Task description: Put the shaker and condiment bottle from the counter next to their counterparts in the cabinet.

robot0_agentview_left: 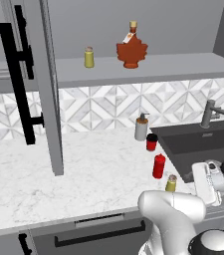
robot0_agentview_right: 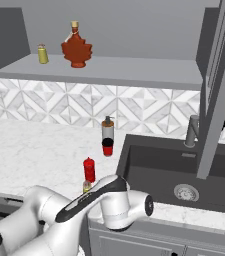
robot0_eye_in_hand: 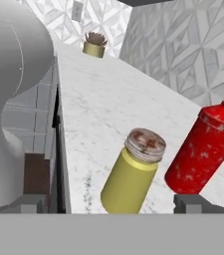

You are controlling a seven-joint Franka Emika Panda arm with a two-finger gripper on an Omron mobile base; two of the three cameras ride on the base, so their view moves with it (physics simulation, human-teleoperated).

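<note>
I see the white marble worktop point(robot0_agentview_left: 58, 174) carrying a grey soap pump point(robot0_agentview_left: 141, 127), a red cup point(robot0_agentview_left: 152, 142), the red condiment bottle point(robot0_agentview_left: 159, 166) and a yellow-green shaker point(robot0_agentview_left: 171, 184) near its front edge. The cabinet shelf point(robot0_agentview_left: 173, 67) holds a second shaker point(robot0_agentview_left: 89, 57) and a maple-leaf bottle point(robot0_agentview_left: 131, 50).

base views flank counter point(robot0_agentview_left: 44, 174), hand view close on shaker point(robot0_eye_in_hand: 131, 172)

shaker point(robot0_eye_in_hand: 131, 172) yel-green, tan cap | condiment bottle point(robot0_eye_in_hand: 203, 149) red | counter point(robot0_agentview_left: 29, 174) white marble, grey veins

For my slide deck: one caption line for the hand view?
Open gripper facing the yellow-green shaker, red condiment bottle beside it on the marble counter.
</note>
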